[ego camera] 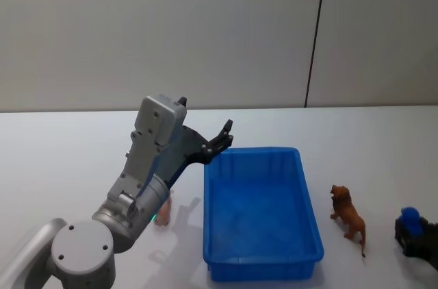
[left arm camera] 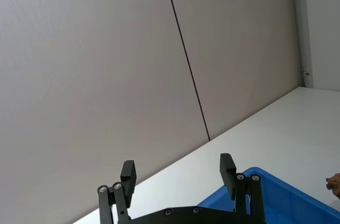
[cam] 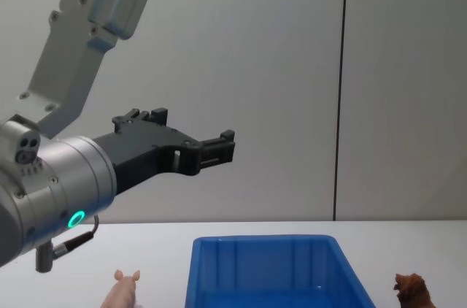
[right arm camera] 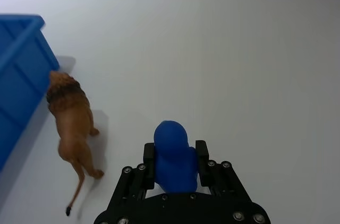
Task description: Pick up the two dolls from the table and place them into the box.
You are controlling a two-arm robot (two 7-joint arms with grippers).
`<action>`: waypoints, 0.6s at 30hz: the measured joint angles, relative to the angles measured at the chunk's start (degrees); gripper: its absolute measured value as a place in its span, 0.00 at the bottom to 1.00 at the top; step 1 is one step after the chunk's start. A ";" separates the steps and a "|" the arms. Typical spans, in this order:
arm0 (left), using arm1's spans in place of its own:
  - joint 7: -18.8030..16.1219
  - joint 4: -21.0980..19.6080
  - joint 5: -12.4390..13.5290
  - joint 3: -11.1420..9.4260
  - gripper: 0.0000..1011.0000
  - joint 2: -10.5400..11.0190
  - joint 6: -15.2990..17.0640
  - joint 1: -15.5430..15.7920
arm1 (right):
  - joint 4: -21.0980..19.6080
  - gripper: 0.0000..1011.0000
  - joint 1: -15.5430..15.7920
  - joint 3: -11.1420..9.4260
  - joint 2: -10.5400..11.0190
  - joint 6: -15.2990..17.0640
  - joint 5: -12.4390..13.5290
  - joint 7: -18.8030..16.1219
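1. Left of the box (ego camera: 252, 151), the pale pink doll (ego camera: 164, 211) stands on the white table (ego camera: 68, 145). It is near the box's left wall, not touching it, and partly hidden behind the left arm.
2. Over the box's far left corner, the left gripper (left arm camera: 178, 172) hangs raised in the air. Its fingers (left arm camera: 128, 173) are spread wide apart, released.
3. At the middle, the blue box rests flat on the table with its open side up.
4. Right of the box, the reddish-brown doll (ego camera: 348, 217) stands on the table. It is close beside the right wall but apart from it, with its shaggy head toward the box's far end.
5. Farther right of the box, past the brown doll, the right gripper (right arm camera: 174, 155) sits low over the table. It is clenched on a small rounded blue object (right arm camera: 171, 139).
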State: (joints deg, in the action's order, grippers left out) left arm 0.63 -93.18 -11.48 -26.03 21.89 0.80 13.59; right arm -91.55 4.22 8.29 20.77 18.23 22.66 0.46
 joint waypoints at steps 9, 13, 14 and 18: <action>0.00 0.00 0.00 0.00 0.99 0.00 0.00 0.00 | -3.47 0.38 0.17 -0.05 0.10 -3.03 -1.11 -1.46; 0.00 0.00 0.00 0.00 0.99 0.00 0.00 0.00 | -5.13 0.36 -0.30 0.05 0.02 -3.78 -1.66 -2.82; 0.00 0.00 0.00 0.00 0.99 0.00 0.00 0.00 | -5.44 0.36 -0.43 0.09 -0.03 -3.87 -1.79 -3.13; 0.00 0.00 0.00 0.00 0.99 0.00 0.00 0.00 | -7.23 0.33 -1.55 0.59 -0.47 -4.05 -2.61 -5.14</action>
State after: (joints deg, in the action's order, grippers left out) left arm 0.63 -93.18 -11.48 -26.02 21.89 0.80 13.58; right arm -98.79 2.67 8.89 20.30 14.18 20.05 -4.68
